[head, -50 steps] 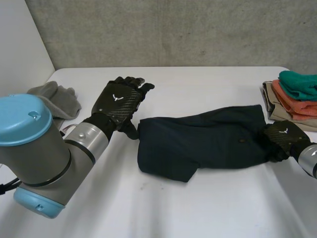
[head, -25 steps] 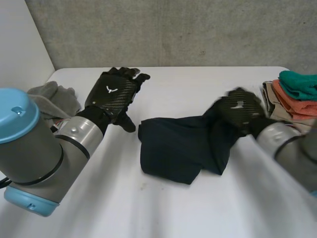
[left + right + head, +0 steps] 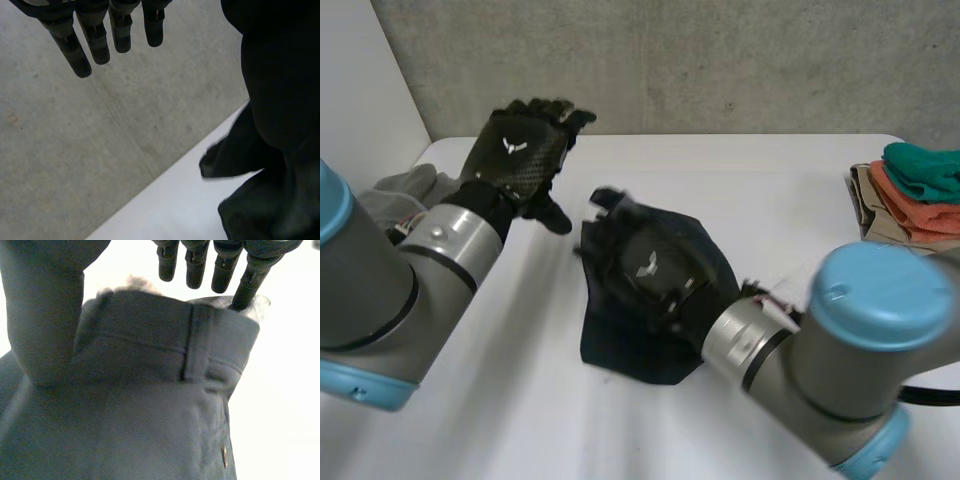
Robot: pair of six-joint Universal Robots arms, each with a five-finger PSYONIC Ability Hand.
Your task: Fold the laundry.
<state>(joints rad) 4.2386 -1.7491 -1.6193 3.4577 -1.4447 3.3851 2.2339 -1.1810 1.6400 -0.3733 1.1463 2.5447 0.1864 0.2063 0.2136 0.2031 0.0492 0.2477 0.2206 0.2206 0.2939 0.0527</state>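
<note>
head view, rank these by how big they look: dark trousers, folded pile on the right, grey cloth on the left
1. dark trousers, partly under the right robot hand
2. folded pile, cut off at the view's edge
3. grey cloth, mostly behind the left arm, so true size unsure

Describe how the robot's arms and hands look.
The left arm and right arm are thick grey cylinders with light-blue caps and silver wrist bands. The left robot hand and right robot hand are black with a carbon-weave sheen, each with a small white emblem on its back and slim dark fingers.
</note>
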